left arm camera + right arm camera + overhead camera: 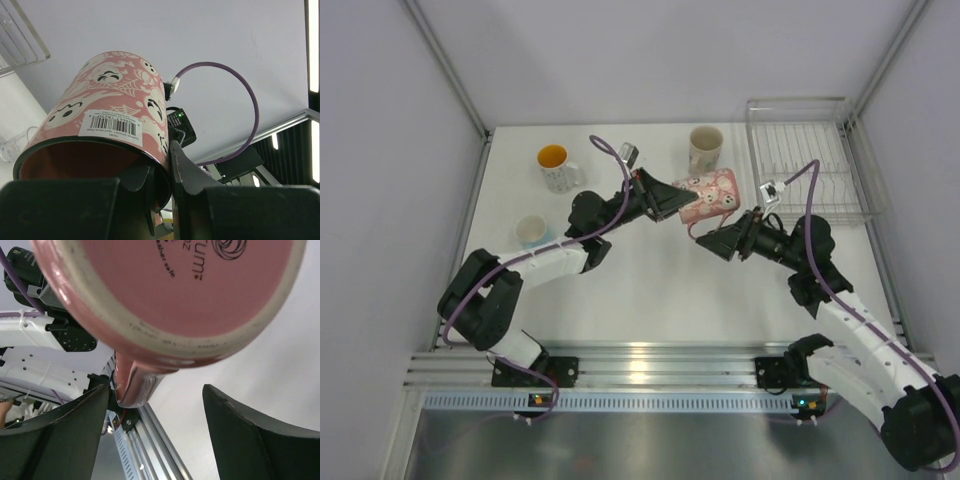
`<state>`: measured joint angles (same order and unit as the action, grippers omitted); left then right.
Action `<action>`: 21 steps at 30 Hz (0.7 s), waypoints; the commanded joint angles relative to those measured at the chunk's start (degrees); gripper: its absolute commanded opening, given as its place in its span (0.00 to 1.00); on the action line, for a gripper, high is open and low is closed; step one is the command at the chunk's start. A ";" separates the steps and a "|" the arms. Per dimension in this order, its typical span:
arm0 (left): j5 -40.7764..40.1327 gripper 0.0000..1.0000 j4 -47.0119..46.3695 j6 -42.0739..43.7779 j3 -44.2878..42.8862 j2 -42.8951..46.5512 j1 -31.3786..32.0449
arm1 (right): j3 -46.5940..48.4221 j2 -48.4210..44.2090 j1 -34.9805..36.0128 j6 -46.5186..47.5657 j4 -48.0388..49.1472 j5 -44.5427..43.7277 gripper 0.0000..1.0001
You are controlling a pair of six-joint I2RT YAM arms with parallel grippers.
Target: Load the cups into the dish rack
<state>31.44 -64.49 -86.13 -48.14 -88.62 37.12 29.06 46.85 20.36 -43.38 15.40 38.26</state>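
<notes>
Pink glaze with a white ghost print: your pink mug (712,193) is tipped on its side over the middle of the surface (650,290). Its mouth faces the left arm and its base faces the right arm. It is left of the dish rack (810,160) and not in it.

Your left tool (670,200) is clamped on the mug's rim. The left wrist view shows one finger (187,172) outside the wall and the other inside the mouth, with a barcode label (111,125) just above them. The mug looks lifted off the surface, though the overhead view does not settle it.

Your right tool (715,242) has its fingers well apart, just beside the mug's base. In the right wrist view the handle (134,385) hangs between the two fingers (60,430), touching neither that I can see.

The other cups stand upright on the surface:
- The white patterned mug (556,167), orange inside, is at the far left.
- The small light blue mug (531,231) is nearer the arms.
- The cream patterned mug (705,148) is just behind the pink one.

The wire dish rack sits at the far right corner.
</notes>
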 commanded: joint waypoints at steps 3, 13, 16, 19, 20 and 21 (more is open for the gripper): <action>-0.51 0.00 -19.36 0.61 0.06 4.77 0.32 | 4.69 3.42 5.82 -0.83 9.12 -2.66 0.74; -1.12 0.00 -20.41 1.05 3.75 7.58 0.58 | 5.57 6.50 11.89 -1.97 15.18 -8.20 0.58; -1.21 0.00 -21.38 0.96 4.72 8.20 0.93 | 4.43 7.29 12.07 -4.08 18.96 -8.03 0.52; -2.00 0.00 -24.10 0.87 5.95 8.37 1.63 | 4.08 7.99 12.25 -6.28 21.33 -8.11 0.45; -2.08 0.00 -24.63 0.87 6.39 8.55 1.81 | 4.08 8.34 12.25 -7.07 21.95 -7.68 0.43; -2.00 0.00 -24.81 1.13 6.48 8.55 1.90 | 3.90 8.34 12.33 -7.25 22.56 -7.67 0.41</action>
<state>27.70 -67.61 -85.34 -41.91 -83.07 37.32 31.86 55.09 31.24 -48.95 28.08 30.46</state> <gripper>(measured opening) 0.168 0.418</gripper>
